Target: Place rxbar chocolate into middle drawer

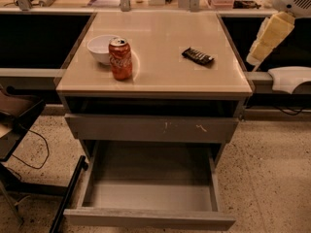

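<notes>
The bar [198, 56] lies untaken on the top [160, 38]; the drawer [146, 219] stands open; the gripper [267, 40] hangs, seemingly, far right, its state untellable.

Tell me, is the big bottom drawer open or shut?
Open: the middle drawer is pulled out, its bare grey floor showing. The rxbar chocolate lies on the tabletop; the gripper hangs beyond its right edge.

Red cola can [120, 59], white bowl [98, 47]
</notes>
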### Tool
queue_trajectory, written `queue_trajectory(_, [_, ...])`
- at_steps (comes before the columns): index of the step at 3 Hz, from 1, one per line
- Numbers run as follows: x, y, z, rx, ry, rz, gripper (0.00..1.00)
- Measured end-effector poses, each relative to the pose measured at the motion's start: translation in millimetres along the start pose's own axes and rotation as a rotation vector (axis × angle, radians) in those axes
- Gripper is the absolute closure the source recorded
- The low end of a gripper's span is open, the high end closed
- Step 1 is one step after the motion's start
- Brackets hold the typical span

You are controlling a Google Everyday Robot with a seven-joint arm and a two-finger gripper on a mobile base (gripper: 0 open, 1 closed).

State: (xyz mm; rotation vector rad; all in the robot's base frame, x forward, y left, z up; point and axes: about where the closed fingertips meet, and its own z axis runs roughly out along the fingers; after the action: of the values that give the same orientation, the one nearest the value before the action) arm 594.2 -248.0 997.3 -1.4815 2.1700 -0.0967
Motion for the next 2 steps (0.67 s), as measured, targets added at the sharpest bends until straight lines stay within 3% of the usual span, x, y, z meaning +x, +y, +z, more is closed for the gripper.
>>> queue_trajectory(1, [-11.1,-24.2,1.9,0.03,-0.119,-0.026,0.0])
queue_trajectory(2, [-31.5,-58.1,32.2,0.021,-0.233,-0.07,0.0])
